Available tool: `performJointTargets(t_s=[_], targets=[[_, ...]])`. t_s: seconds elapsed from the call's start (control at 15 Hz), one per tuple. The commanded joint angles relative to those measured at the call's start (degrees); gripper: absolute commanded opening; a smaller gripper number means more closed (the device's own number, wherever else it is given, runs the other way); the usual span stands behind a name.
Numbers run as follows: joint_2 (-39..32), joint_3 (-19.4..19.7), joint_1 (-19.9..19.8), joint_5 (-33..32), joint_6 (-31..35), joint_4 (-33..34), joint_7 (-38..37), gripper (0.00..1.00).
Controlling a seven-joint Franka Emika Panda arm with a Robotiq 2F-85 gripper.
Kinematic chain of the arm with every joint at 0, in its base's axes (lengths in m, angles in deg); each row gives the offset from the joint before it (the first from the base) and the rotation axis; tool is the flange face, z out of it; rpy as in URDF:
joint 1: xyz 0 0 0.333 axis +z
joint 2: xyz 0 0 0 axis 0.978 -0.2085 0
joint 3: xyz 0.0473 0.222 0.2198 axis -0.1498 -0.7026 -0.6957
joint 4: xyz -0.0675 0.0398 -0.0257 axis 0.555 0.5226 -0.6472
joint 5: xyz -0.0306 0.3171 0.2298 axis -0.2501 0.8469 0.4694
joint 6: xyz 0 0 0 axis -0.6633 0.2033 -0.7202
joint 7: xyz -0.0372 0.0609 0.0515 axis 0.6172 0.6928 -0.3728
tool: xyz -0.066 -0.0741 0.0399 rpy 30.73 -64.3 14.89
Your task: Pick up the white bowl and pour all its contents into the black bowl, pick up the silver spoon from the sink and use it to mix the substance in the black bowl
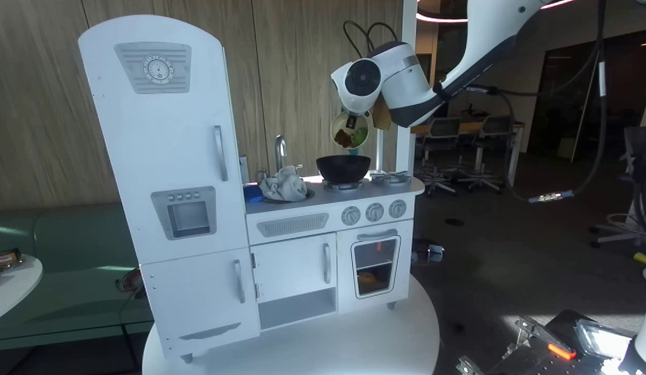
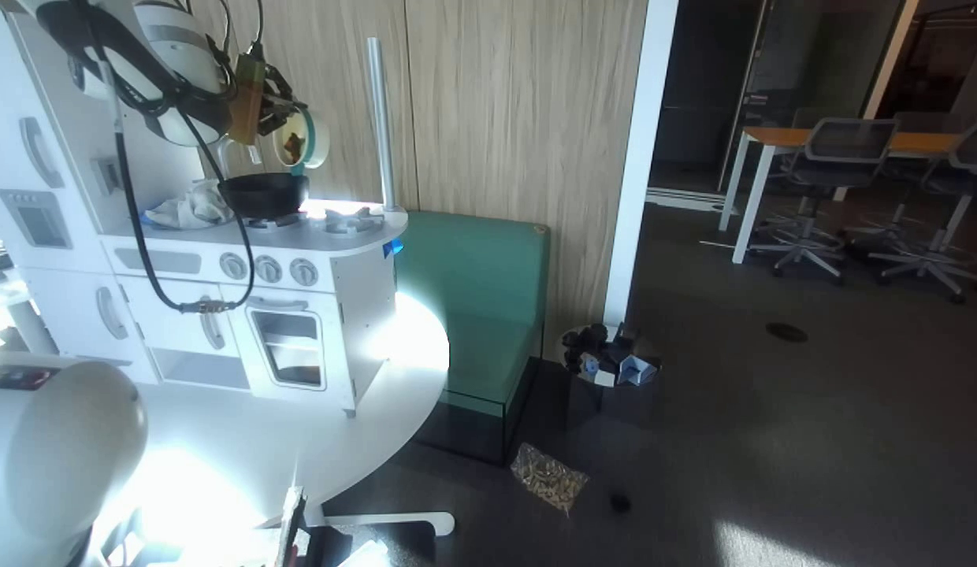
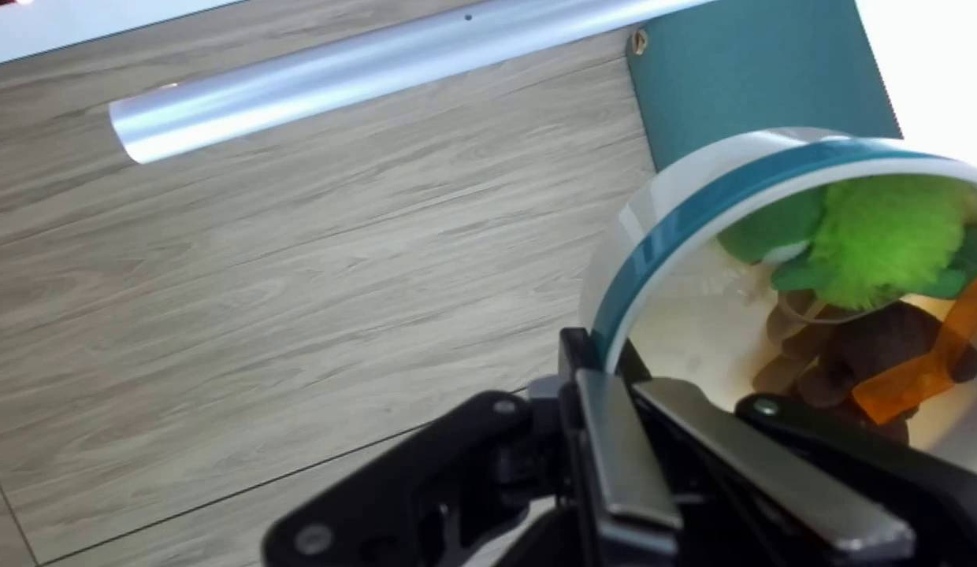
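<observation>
Closest in, the gripper [image 3: 605, 360] clamps the teal-banded rim of the smooth, raised, tilted white bowl [image 3: 689, 323], where a fuzzy green piece [image 3: 890, 236], an orange strip [image 3: 906, 386] and rounded brown lumps [image 3: 874, 339] lie. Pouring likely goes best with the lip centred over the round black bowl [image 1: 344, 170], towards the rounded end of the bench [image 1: 331, 197], then turned slowly.

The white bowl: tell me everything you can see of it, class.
The white bowl is round and smooth, glossy like ceramic or plastic, with a teal band outside, below its pale rim. Steeply tilted, its mouth faces sideways, showing a cream inside holding a fluffy green piece, brown lumps and an orange strip. The tool pinches its rim. It appears above the black bowl in both exterior views; whether they touch is unclear.
</observation>
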Motion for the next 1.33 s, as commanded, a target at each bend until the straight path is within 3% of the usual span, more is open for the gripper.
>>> performJointTargets(t_s=[0.0,0.33,0.47,0.93,1.27], targets=[[0.55,-0.98,-0.37,-8.63,-0.89,-1.2,-6.59,0.02],[1.93,-2.51,0.22,-15.52,-1.94,-4.18,-10.89,0.02],[2.06,-3.34,0.46,-13.52,-2.97,-5.22,-10.28,0.02],[3.5,-6.07,2.28,-23.92,-12.72,-5.7,-16.69,0.02],[4.48,-6.11,2.26,-24.54,-18.77,-6.36,-16.66,0.02]])
